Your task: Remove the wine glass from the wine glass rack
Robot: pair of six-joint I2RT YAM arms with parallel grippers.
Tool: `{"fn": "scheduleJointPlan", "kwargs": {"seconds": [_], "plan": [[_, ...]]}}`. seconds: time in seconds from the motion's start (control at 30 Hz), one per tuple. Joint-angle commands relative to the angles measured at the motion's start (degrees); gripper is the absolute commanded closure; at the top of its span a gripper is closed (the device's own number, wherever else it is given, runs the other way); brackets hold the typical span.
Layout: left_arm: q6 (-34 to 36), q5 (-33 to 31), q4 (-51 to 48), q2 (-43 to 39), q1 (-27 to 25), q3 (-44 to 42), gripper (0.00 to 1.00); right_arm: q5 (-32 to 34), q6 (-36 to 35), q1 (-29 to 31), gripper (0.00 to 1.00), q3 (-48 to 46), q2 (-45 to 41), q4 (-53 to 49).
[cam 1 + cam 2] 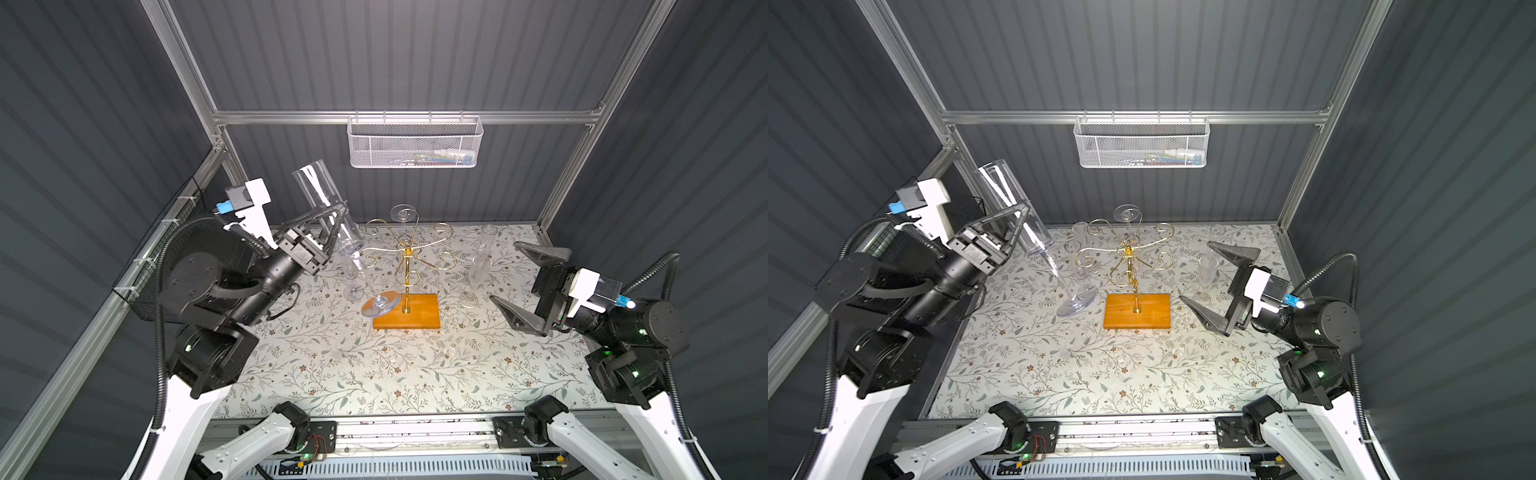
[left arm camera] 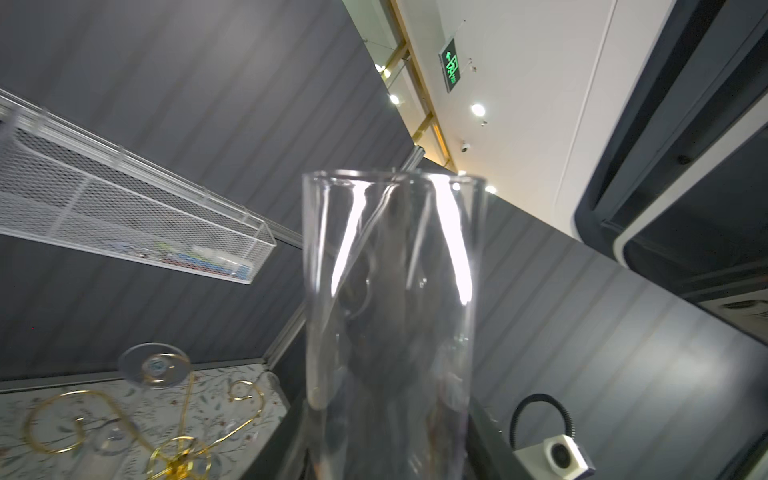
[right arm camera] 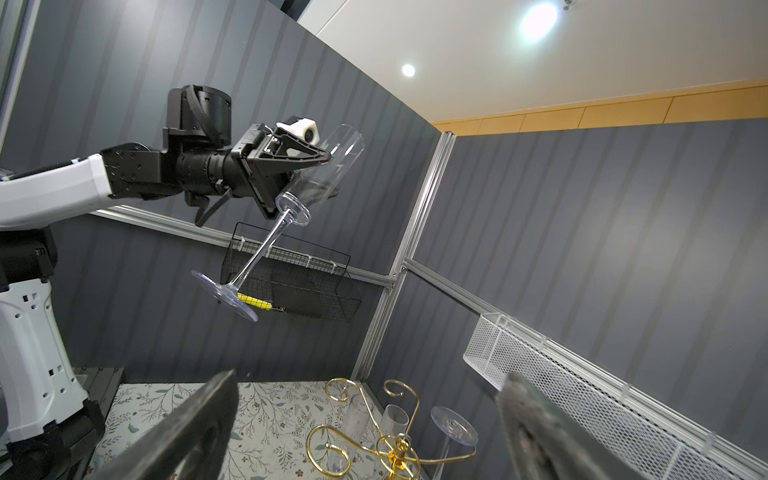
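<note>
Your left gripper [image 1: 337,222] clasps the wine glass [image 1: 319,193], 9 o'clock of the rack [image 1: 407,253]; right gripper [image 1: 504,271] gapes wide

Place: I worked in a robot test cell inside a larger building.
Walls: grey ribbed panels [image 1: 395,54] on aluminium framing [image 1: 291,117] stood round my jaws.
Bench: a floral tablecloth [image 1: 374,374] lay below them.
Overhead: high beyond my left gripper [image 3: 332,174], a green exit sign [image 2: 449,66] and ceiling spotlights [image 2: 478,109] glowed.
</note>
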Motion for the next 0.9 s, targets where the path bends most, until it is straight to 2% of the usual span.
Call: {"fn": "scheduleJointPlan", "kwargs": {"seconds": [0.0,0.2,0.37,0.57,0.87], "plan": [[11.3,-9.4,-8.2,-3.5,0.1,-1.7,0.59,1.5,1.7,0.0,0.01,-1.2,-1.9,-0.2],[19.2,-20.0,-8.9,-11.0,0.1,-11.9,0.59,2.8,1.4,0.1,0.01,-2.5,-4.2,-2.2],[23.7,-24.3,-7.1,-14.2,0.1,-20.7,0.59,3.7,0.7,0.1,0.01,-2.9,-5.4,-3.8],[25.7,-28.4,-0.5,-16.4,0.1,-32.0,0.57,5.1,-1.1,0.1,0.01,-3.0,-6.4,-6.8],[27.1,-34.8,15.9,-19.0,0.1,-47.5,0.6,6.9,-2.1,0.0,0.01,-5.0,-7.5,-7.8]]}}
